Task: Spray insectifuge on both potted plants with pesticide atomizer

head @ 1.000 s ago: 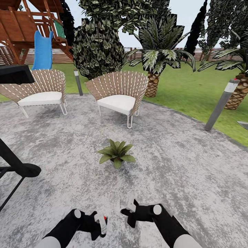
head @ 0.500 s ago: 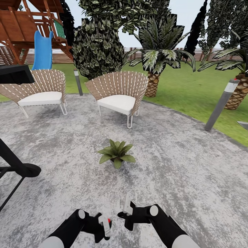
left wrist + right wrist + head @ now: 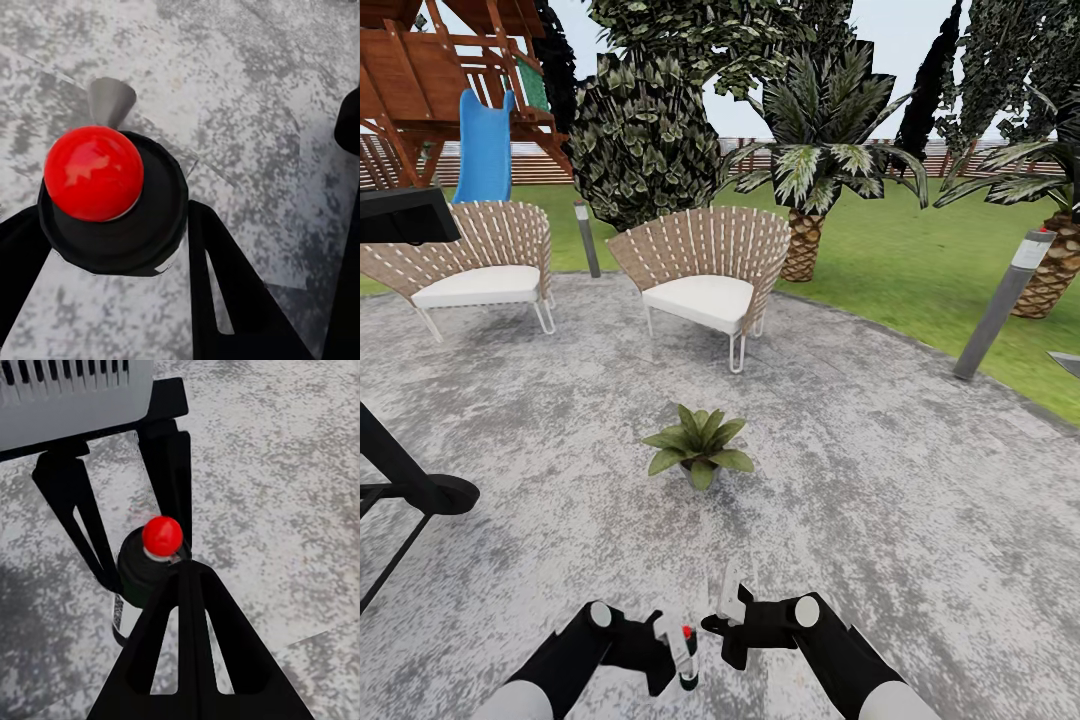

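Observation:
The pesticide atomizer (image 3: 686, 652) is a slim dark bottle with a white patch and a red ball on its black cap (image 3: 94, 172). My left gripper (image 3: 682, 658) is shut on it low in the head view, with black fingers (image 3: 225, 292) on either side. My right gripper (image 3: 727, 598) is shut and empty, and its tip (image 3: 180, 577) sits right beside the bottle's cap (image 3: 161, 536). One potted plant (image 3: 698, 445), a low rosette of green leaves, stands on the stone patio (image 3: 880, 480) ahead of both grippers. The other plant is out of view.
Two wicker chairs (image 3: 705, 275) (image 3: 475, 260) stand at the patio's far edge. A black grill (image 3: 405, 215) with legs (image 3: 415, 492) is at the left. Grey bollard lights (image 3: 1000, 305) (image 3: 588, 240) mark the rim. Lawn, palms (image 3: 815, 150) and a fence lie beyond.
My left gripper has carried the atomizer rightward, closer to the right gripper. The right gripper dropped slightly a second ago, then held still. The plant has not moved.

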`<state>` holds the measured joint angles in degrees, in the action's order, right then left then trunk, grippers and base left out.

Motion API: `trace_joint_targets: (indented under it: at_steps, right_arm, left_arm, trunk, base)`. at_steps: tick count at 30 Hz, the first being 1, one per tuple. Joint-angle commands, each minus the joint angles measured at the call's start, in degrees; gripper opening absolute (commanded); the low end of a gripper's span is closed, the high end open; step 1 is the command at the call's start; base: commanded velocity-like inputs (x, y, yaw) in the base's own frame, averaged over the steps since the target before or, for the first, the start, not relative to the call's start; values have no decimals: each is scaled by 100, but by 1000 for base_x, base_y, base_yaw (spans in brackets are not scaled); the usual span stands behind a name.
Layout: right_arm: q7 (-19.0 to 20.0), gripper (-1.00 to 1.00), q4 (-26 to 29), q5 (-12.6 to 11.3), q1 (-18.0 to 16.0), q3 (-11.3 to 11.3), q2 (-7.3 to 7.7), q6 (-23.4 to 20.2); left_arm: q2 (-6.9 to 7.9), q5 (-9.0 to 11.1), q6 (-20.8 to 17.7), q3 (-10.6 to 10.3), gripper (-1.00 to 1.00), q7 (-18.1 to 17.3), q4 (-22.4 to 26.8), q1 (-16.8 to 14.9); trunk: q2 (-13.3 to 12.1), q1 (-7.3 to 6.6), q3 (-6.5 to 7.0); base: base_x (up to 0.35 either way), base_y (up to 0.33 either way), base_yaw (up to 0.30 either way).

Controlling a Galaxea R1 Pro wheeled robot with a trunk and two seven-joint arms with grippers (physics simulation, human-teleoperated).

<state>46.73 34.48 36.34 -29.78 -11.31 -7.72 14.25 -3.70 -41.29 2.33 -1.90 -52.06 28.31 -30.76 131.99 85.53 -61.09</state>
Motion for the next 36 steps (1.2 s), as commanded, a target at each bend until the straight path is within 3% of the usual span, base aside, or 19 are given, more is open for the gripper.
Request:
trace_joint_targets:
  at_steps: [1, 13, 36]
  right_arm:
    - [2, -100, 6, 57, -2, 6, -1, 34]
    - [2, -100, 6, 57, -2, 6, -1, 37]
    - [-2, -100, 6, 62, -2, 6, -1, 40]
  left_arm:
    - [-12, -23, 23, 6, -100, -15, 10, -4]
    - [-43, 98, 39, 6, -100, -23, 78, -4]
    - [-52, 116, 49, 8, -100, -171, 78, -4]
  trunk:
    - [2, -1, -5]
    - [2, -1, -5]
    - [2, -1, -5]
  base:
    - [0, 0, 0]
    - [0, 0, 0]
    - [0, 0, 0]
